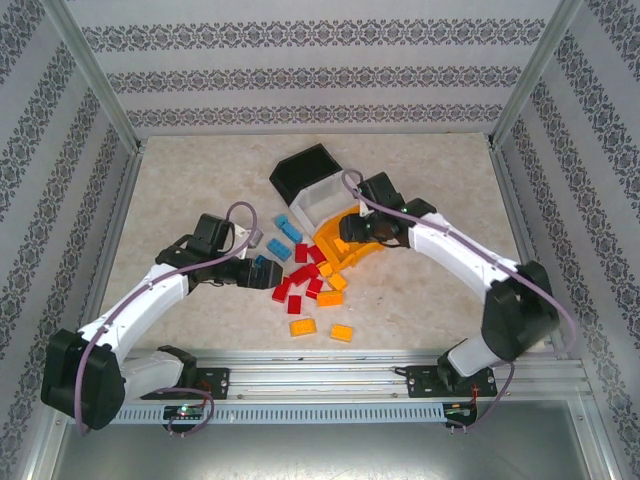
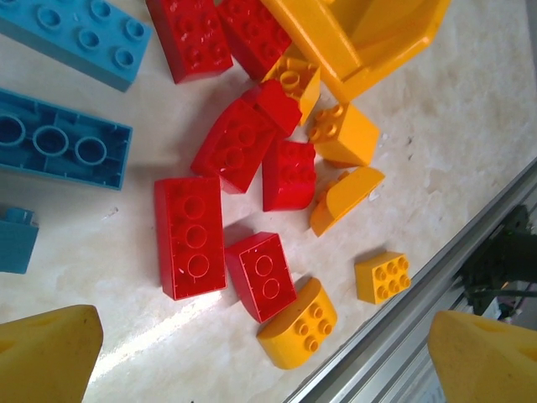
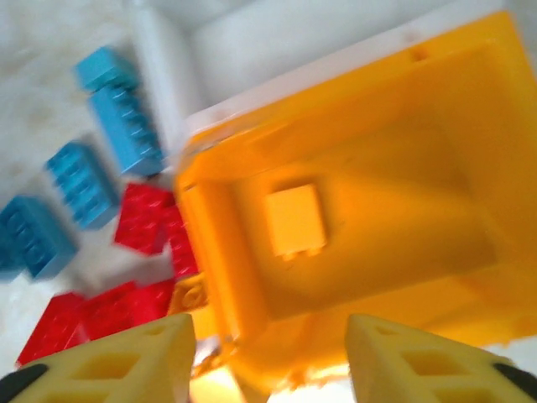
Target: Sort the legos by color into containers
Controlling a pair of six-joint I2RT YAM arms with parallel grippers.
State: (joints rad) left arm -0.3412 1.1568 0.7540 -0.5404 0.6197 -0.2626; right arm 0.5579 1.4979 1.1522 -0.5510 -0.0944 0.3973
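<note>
Red legos [image 1: 305, 275] lie heaped mid-table, with blue legos [image 1: 288, 228] to their left and two orange ones [image 1: 302, 326] nearer the front. Black bin [image 1: 308, 168], white bin [image 1: 322, 203] and orange bin [image 1: 350, 240] stand in a diagonal row. My left gripper [image 1: 262, 272] hovers open [image 2: 268, 369] beside the heap, above a red brick [image 2: 263, 275] and a rounded orange brick [image 2: 298, 323], holding nothing. My right gripper [image 1: 372, 232] hangs open [image 3: 268, 361] over the orange bin [image 3: 377, 168], where one orange brick [image 3: 294, 220] lies. The right wrist view is blurred.
The aluminium rail [image 1: 330, 375] runs along the front edge close to the orange bricks, and it shows as a rail [image 2: 403, 336] just beyond them. Patterned walls enclose the table on three sides. Bare tabletop [image 1: 180, 190] lies at the far left and at the right.
</note>
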